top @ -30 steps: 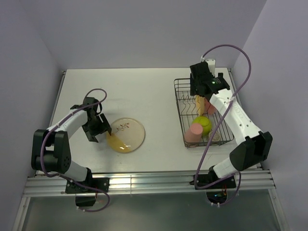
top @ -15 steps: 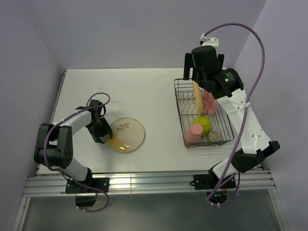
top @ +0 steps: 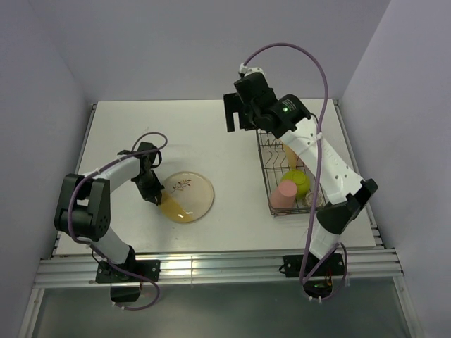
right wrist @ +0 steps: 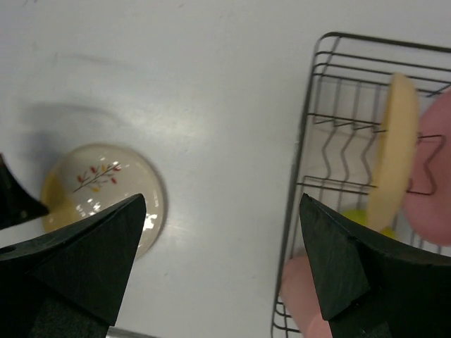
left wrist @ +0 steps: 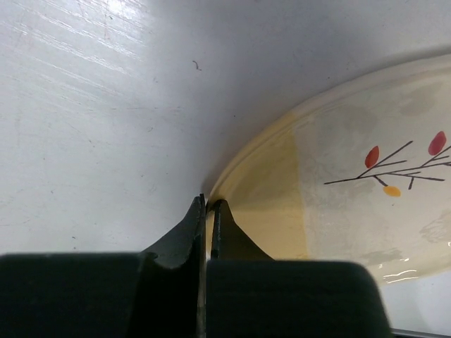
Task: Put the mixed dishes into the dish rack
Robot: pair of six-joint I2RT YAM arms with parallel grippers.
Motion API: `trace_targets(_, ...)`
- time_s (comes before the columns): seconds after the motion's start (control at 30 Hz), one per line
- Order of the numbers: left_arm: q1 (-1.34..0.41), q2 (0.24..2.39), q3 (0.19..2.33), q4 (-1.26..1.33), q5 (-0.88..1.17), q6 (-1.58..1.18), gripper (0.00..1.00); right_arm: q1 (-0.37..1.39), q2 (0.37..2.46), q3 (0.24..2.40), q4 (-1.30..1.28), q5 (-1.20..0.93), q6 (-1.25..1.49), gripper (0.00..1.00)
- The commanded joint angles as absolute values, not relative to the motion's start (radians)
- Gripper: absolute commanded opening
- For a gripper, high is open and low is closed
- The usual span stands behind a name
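The cream-and-yellow plate (top: 187,196) with a twig motif lies flat on the white table. My left gripper (top: 153,197) is low at its left rim, shut on the yellow edge (left wrist: 232,186), one fingertip outside and one over the plate. My right gripper (top: 242,123) hangs high above the table just left of the dish rack (top: 266,165), open and holding nothing (right wrist: 222,199). In the rack an orange plate (right wrist: 394,148) and a pink plate (right wrist: 437,176) stand upright. A lime-green bowl (top: 299,181) and a pink cup (top: 285,193) sit at its near end.
The rack stands against the right side of the table, near the right wall. Purple cables loop from both arms. The table's left edge (top: 88,141) and the back wall bound the space.
My left gripper closed onto the plate's left rim. My right arm lifted out of the rack and swung left, still open.
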State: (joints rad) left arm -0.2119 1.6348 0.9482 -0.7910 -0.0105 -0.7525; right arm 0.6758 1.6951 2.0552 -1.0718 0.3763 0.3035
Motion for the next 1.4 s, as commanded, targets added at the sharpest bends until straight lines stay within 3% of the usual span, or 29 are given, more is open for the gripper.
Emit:
trace_targets(0.0,-0.213,1.680,0.928,-0.689,-0.094,-0.778,0.00,0.681,1.703,2.069,-1.066,0.156,0.347,0.97)
trace_targets(0.33,-0.155,1.686,1.089,-0.749,0.037,-0.790,0.00,0.709,1.785,1.905,-0.948,-0.185,0.449,0.97)
trace_targets(0.5,-0.103,1.707,1.126,-0.741,0.103,-0.808,0.00,0.733,1.853,1.872,-0.914,-0.252,0.508,0.97)
trace_targets(0.9,-0.063,1.723,1.216,-0.718,0.268,-0.903,0.00,0.735,1.871,1.568,-0.505,-0.457,0.837,1.00)
trace_targets(1.37,-0.063,1.701,1.207,-0.729,0.278,-0.900,0.00,0.772,1.879,1.296,-0.120,-0.468,1.333,1.00)
